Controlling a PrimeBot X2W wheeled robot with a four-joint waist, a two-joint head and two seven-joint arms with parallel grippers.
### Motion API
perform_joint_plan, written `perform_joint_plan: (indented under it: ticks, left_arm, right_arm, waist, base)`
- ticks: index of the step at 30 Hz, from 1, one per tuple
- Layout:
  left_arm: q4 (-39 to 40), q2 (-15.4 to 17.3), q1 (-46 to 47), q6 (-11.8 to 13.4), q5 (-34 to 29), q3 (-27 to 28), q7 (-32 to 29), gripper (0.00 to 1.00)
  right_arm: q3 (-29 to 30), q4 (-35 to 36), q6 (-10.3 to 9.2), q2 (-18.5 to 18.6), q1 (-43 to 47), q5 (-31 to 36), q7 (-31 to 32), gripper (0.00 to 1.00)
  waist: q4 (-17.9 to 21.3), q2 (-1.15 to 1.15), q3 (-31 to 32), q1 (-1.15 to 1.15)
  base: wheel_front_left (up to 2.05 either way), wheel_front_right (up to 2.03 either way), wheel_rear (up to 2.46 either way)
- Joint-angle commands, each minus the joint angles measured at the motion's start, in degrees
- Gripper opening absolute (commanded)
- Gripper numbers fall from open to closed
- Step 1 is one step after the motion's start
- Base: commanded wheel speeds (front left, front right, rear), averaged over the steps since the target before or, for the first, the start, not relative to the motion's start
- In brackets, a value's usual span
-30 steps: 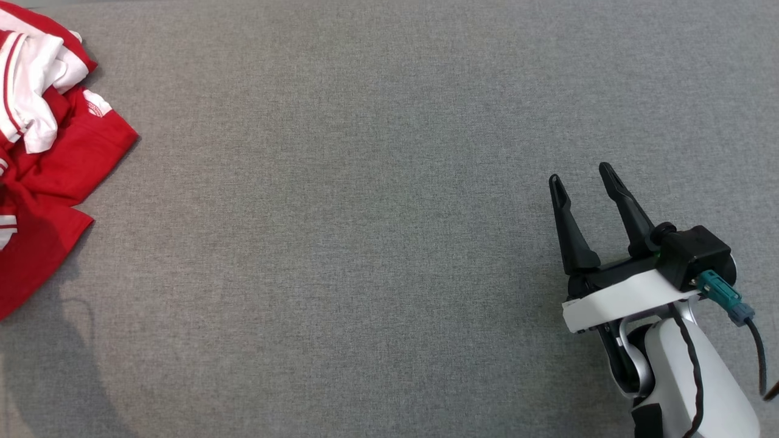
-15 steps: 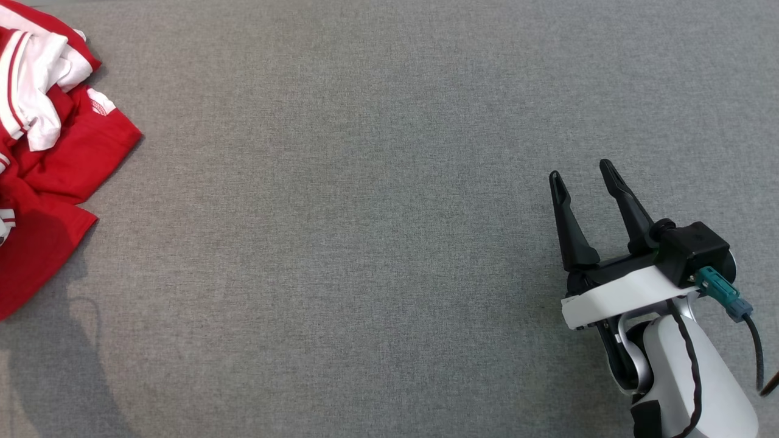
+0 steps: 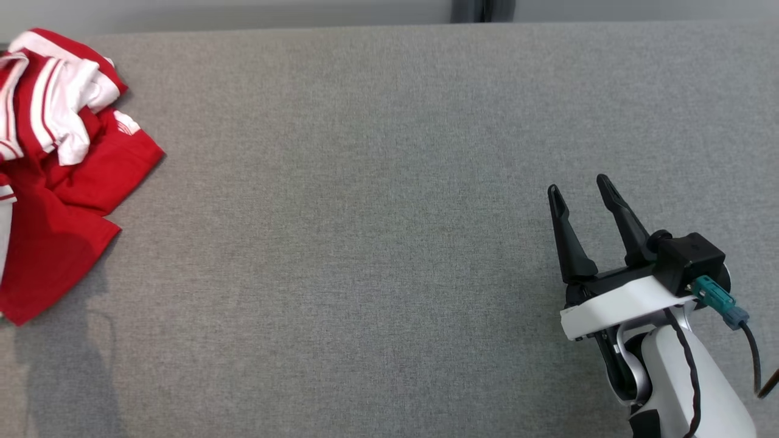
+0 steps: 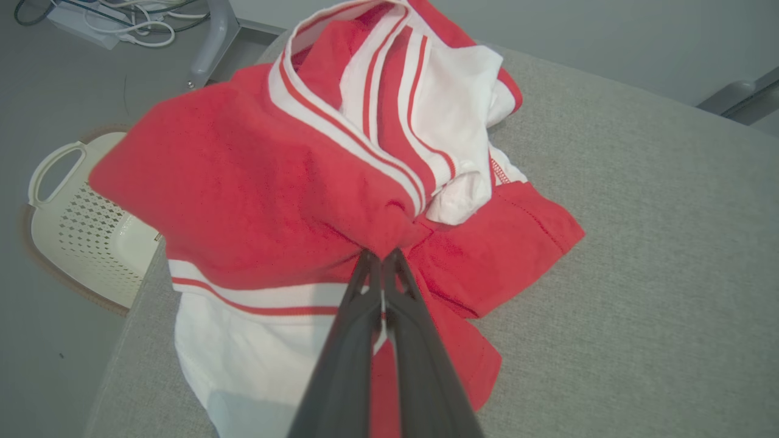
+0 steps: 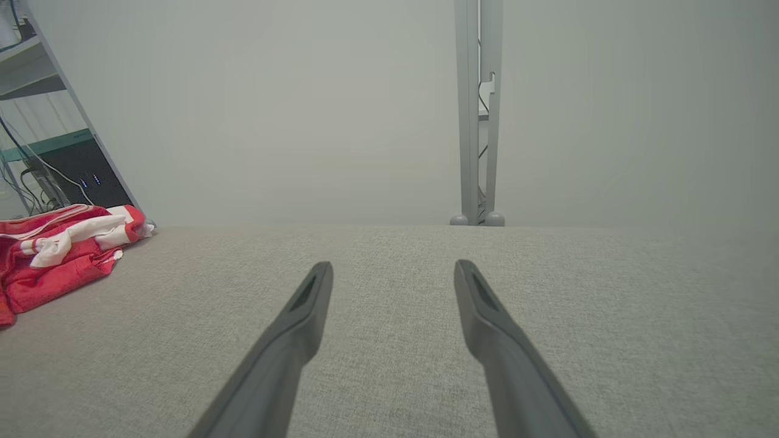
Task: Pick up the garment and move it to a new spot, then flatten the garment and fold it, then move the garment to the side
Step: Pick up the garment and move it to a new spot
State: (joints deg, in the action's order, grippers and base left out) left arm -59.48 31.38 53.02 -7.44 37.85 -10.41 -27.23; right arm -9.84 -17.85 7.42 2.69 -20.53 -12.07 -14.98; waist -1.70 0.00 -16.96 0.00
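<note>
The garment (image 3: 55, 170) is a crumpled red and white striped shirt lying at the far left of the grey table (image 3: 377, 182). In the left wrist view my left gripper (image 4: 382, 254) is shut, its two dark fingers pinching a fold of the garment (image 4: 292, 182) near the red middle. The garment (image 5: 58, 249) also shows at the left of the right wrist view. My right gripper (image 3: 579, 185) stands open over bare table at the lower right, far from the cloth, and its fingers (image 5: 304, 316) hold nothing.
A cream plastic basket (image 4: 79, 231) sits on the floor beside the table's left edge, with cables (image 4: 115, 18) further off. A grey metal post (image 5: 478, 121) rises behind the table's far edge. A dark shelf unit (image 5: 67, 170) stands behind the garment.
The head camera has tilted, so the whole picture has shifted down and right and the table's far edge now shows. The left gripper has gone from open to shut. The right gripper stays open.
</note>
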Motion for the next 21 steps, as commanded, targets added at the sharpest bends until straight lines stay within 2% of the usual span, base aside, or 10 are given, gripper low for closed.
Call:
perform_joint_plan:
  ticks: [1, 6, 13, 21]
  left_arm:
    - [0.85, 0.25, -0.44, -0.04, 0.38, -0.57, 0.40, 0.00]
    - [4.86, 1.60, -1.12, -0.04, 1.60, -4.74, 1.28, 0.00]
    - [14.26, 3.18, -0.45, -0.05, 6.35, -10.00, 0.49, 0.00]
    - [26.02, 3.10, 1.92, -0.05, 11.20, -14.51, -0.26, 0.00]
  right_arm:
    - [0.02, -0.18, 0.13, 0.38, 0.31, -0.34, -0.21, 1.00]
    - [-0.39, -0.65, 0.13, 0.39, 1.63, -1.53, -0.21, 1.00]
    - [-0.59, -1.09, 0.13, 0.39, 3.96, -3.56, -0.21, 1.00]
    - [-0.12, -0.98, 0.13, 0.38, 5.96, -4.79, -0.21, 1.00]
  waist:
    - [-0.19, 0.00, 1.43, 0.00]
    - [-0.35, 0.00, 5.04, 0.00]
    - [0.21, 0.00, 9.71, 0.00]
    - [2.67, 0.00, 13.25, 0.00]
  base:
    - [0.00, 0.00, 0.00]
    - [0.00, 0.00, 0.00]
    - [0.00, 0.00, 0.00]
    - [0.00, 0.00, 0.00]
